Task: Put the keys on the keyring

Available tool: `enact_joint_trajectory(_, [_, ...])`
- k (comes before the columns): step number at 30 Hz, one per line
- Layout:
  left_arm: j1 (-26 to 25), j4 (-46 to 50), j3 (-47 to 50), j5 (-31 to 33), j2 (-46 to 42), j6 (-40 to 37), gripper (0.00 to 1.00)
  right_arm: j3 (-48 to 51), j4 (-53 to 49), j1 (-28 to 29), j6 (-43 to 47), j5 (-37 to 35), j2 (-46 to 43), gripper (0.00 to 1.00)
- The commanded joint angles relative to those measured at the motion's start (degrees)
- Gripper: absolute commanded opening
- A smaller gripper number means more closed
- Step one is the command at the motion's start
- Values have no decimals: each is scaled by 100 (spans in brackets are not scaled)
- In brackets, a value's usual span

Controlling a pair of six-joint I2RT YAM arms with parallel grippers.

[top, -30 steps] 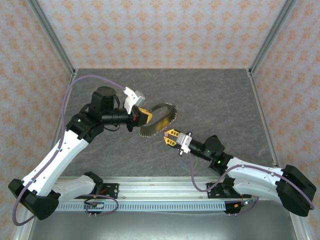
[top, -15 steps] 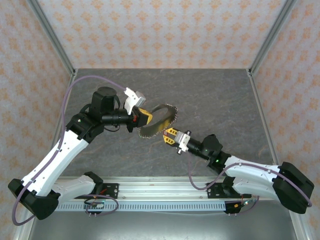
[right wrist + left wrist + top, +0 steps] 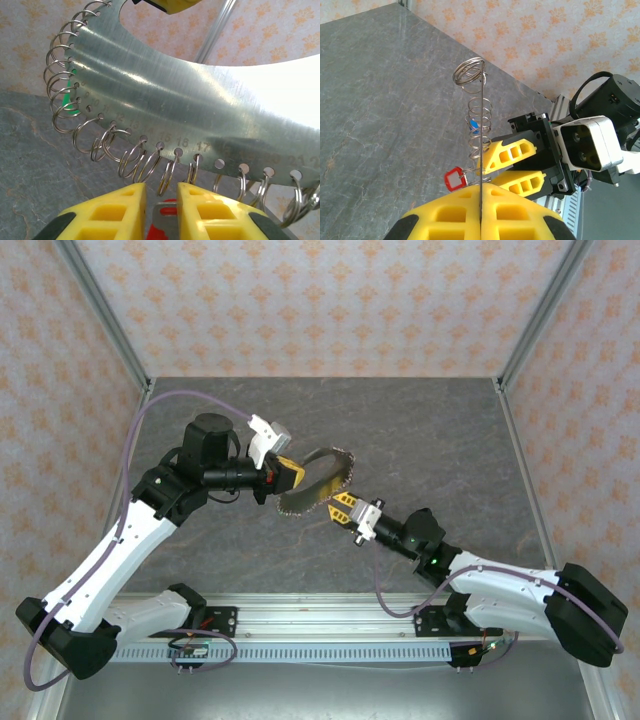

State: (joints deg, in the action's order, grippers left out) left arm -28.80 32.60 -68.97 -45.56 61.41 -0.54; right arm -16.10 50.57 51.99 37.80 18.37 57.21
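Clamping the keyring plate [image 3: 190, 100] aloft in my left gripper [image 3: 481, 194] offers its rings [image 3: 131, 159] to my right gripper [image 3: 161, 189], which is part open and empty, just short of the red-tagged key [image 3: 162, 214] hanging from one of them.

1 overhead, 2 close wrist views

One plate [image 3: 165, 85]; three tags: red tag [image 3: 454, 179], blue tag [image 3: 474, 123], green tag [image 3: 67, 106]; rings [image 3: 65, 120] overlap too much to count.
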Motion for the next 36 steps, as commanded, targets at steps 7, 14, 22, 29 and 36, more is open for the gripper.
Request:
enact_joint_trajectory(7, [-59,-43,-276,96,14,-44,0,-196,188,31,-29,161,56,21])
enact_joint_trajectory(14, [-86,-39,-300,394,37,42,0,-159,327,92,-71,-133,106,21])
enact_joint_trajectory(22, [-192,-33,-389,610,108,80,0,-177,537,188,-71,-300,268,19])
enact_joint_trajectory(29, [-218,34,-405,610,95,72,0,-201,665,198,-27,-751,343,19])
enact_joint_trajectory(36, [-232,35,-408,617,99,64,0,-262,582,197,-7,-614,343,20])
